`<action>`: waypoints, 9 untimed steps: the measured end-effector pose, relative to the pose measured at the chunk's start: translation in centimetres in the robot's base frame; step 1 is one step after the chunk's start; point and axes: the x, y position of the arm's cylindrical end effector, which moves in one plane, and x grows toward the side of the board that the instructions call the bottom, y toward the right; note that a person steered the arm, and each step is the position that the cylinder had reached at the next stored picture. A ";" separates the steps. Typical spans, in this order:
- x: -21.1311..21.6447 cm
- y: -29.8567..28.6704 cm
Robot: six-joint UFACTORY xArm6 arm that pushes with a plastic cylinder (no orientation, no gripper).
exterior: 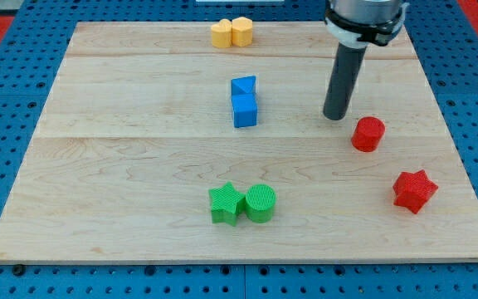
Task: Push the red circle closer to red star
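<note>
The red circle (368,134) lies at the right of the wooden board. The red star (413,191) lies below it and a little to the right, a short gap apart. My tip (334,117) rests on the board just up and to the left of the red circle, close to it but not clearly touching.
A blue triangle (244,85) and blue cube (245,110) touch at mid board. A green star (225,204) and green circle (260,203) sit side by side near the bottom. Two yellow blocks (231,32) sit at the top edge. The board's right edge (455,141) is near the red blocks.
</note>
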 end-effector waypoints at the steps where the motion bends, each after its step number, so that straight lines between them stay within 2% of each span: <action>1: 1.2 0.6; 2: 2.7 0.7; 4: 1.4 1.8; 5: 2.2 4.4; 9: 7.3 5.4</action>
